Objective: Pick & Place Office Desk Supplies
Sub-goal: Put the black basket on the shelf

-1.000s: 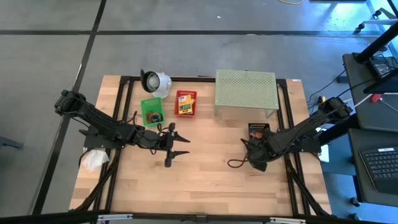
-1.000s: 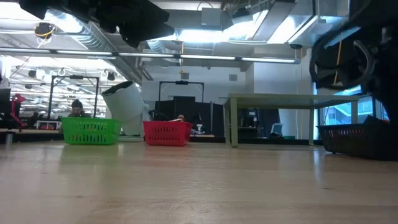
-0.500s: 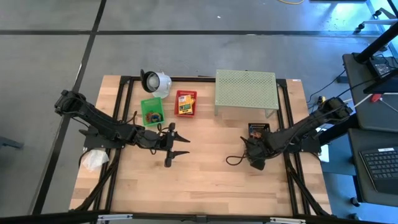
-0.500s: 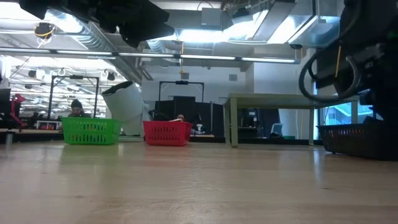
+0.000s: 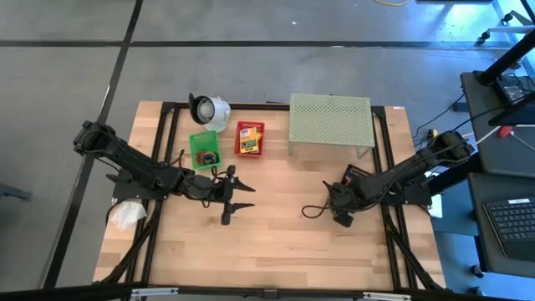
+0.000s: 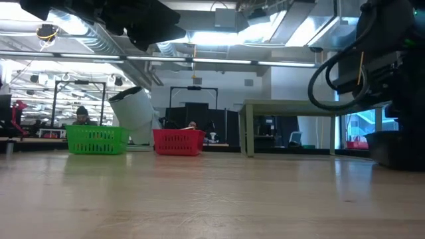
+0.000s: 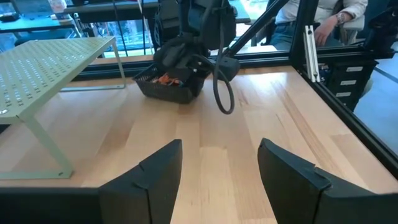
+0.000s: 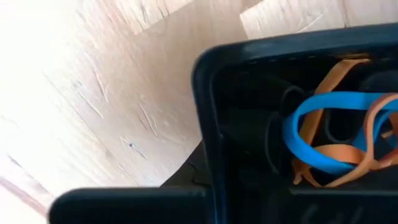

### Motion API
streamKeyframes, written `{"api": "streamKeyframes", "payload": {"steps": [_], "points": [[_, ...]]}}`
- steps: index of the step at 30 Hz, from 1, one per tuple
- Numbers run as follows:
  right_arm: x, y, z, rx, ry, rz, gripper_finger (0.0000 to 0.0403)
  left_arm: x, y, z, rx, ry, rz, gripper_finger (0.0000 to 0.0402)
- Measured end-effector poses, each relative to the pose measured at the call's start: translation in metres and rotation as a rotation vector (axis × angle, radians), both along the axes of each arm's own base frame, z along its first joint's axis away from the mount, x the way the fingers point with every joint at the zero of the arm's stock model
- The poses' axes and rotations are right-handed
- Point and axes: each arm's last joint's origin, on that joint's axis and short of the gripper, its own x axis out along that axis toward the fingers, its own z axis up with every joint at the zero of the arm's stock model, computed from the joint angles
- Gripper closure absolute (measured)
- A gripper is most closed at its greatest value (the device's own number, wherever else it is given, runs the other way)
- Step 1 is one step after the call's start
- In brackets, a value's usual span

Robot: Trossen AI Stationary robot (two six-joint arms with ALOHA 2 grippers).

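Left gripper (image 5: 238, 194) is hovering over the wooden table (image 5: 276, 242) left of centre, its two dark fingers (image 7: 152, 180) spread apart with nothing between them; it is waiting there, pointing right across the boards. Far from it, near the table's far-left edge, a white round object with a dark opening (image 5: 208, 109) is lying on its side. Just near of that, a green basket (image 5: 204, 149) is sitting with small coloured items inside, and touching distance to its right a red basket (image 5: 249, 138) is holding a yellow-and-green crayon box (image 5: 248, 140). In the low view both baskets are standing side by side on the far part of the table. Further right, the pale green perforated shelf (image 5: 330, 123) is standing against the far edge.

Right gripper (image 5: 337, 203) is working right of centre, near of the shelf, its jaws closed on the rim of a black basket. The basket (image 5: 355, 172) is holding blue (image 8: 323, 134) and orange rubber bands (image 8: 339, 74) tangled together, as the right wrist view is showing close up.
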Motion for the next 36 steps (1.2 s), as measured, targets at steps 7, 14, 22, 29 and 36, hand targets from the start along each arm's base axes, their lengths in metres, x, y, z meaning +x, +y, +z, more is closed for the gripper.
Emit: {"api": "streamKeyframes", "payload": {"steps": [7, 14, 22, 29, 36], "points": [[0.009, 0.005, 0.013, 0.016, -0.032, -0.086, 0.0399, 0.000, 0.000, -0.001, -0.014, 0.009, 0.005, 0.0199], [0.022, 0.019, 0.046, 0.003, -0.075, -0.026, 0.0401, -0.001, 0.000, -0.003, -0.030, 0.028, 0.010, 0.0199], [0.025, 0.032, 0.086, -0.031, -0.079, -0.010, 0.0401, -0.001, 0.000, -0.003, -0.032, 0.028, 0.010, 0.0199], [0.023, 0.030, 0.130, -0.132, -0.060, 0.020, 0.0402, -0.001, 0.000, -0.003, -0.028, 0.028, 0.008, 0.0199], [0.023, 0.026, 0.164, -0.215, -0.085, 0.153, 0.0402, -0.001, -0.001, -0.003, -0.027, 0.033, -0.037, 0.0199]]}}
